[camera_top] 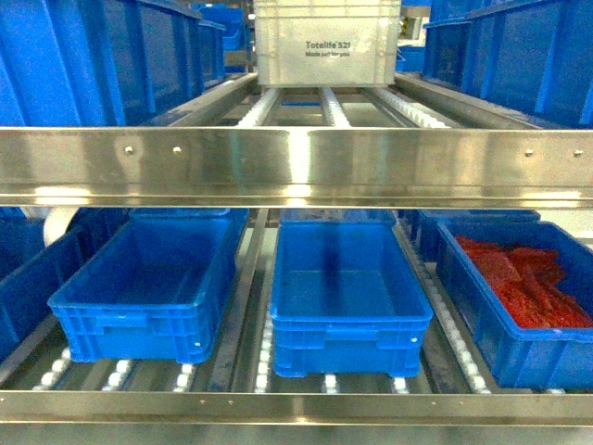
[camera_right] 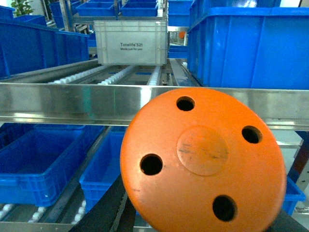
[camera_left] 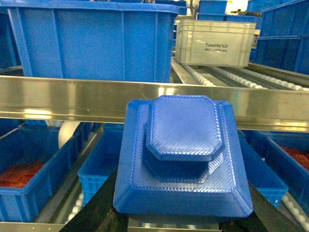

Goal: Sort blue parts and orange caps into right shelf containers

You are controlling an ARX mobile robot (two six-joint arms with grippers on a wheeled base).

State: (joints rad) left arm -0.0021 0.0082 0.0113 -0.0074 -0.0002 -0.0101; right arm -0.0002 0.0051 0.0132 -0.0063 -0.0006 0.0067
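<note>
A: Why were both raised before the shelf?
B: Left gripper (camera_left: 183, 220) pinched the blue part (camera_left: 181, 157), right gripper (camera_right: 203, 227) the orange cap (camera_right: 203, 162), ready above the empty blue bins (camera_top: 347, 287).

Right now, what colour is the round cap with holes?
Orange cap, clearest in the right wrist view.

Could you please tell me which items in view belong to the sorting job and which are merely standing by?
Job:
blue part, held by left gripper
orange cap, held by right gripper
empty blue bins on lower shelf

Standing by:
white Totelife crate
bin of red pieces
upper-shelf blue bins
</note>
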